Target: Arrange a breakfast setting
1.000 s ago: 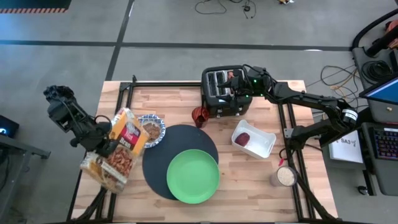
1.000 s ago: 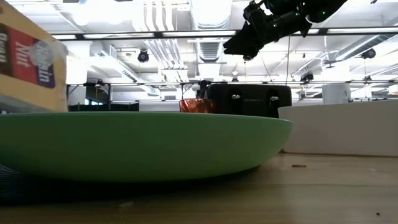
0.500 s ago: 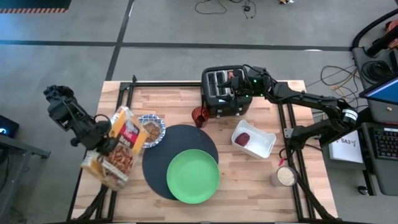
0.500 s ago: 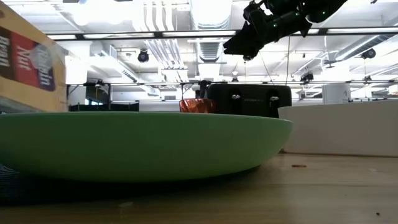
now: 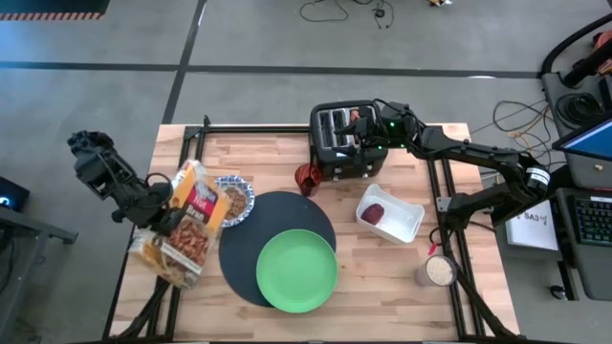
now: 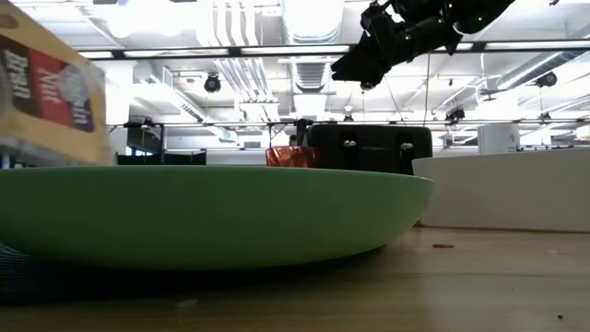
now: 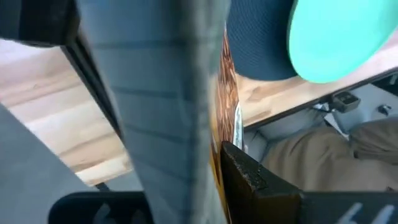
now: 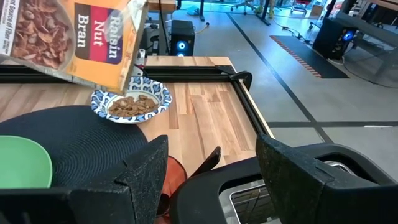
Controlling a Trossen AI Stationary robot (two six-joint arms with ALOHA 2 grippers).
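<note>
One change since earlier: we see the cereal box [image 5: 184,227] swung back towards upright in the left gripper [image 5: 156,214]; a second ago it leaned further over the small blue-and-white patterned bowl [image 5: 231,199]. Nothing else on the table has moved.
Plate count: one lime-green round plate [image 5: 297,271], nearest the front edge of the table [image 5: 382,287], with nothing on it.
Mat count: one big round black mat [image 5: 251,239] lying under the plate, which overlaps its front right part.
Jar count: one small jar [image 5: 438,270] at the front right, holding something pale.
Box count: one Raisin Nut Bran cereal box, lifted clear of the table on the left side, just beside the bowl.
Left gripper: clamped tight on the cereal box, fingers pressed against its side.
Bowl count: one patterned bowl, at the far left rim of the mat, filled with brown cereal flakes.
Tray count: one white rectangular tray [image 5: 389,214] right of the mat, holding one dark-red food lump [image 5: 373,213].
Cup count: one small reddish-orange cup [image 5: 306,178] between the mat and the toaster; we cannot tell what is in it.
Toaster count: one black four-slot toaster [image 5: 340,141] at the far edge.
Right gripper [image 5: 361,127]: above the toaster with its fingers spread wide apart, holding nothing.
Not seen from any view: dark spoon and tan bagel ring.
</note>
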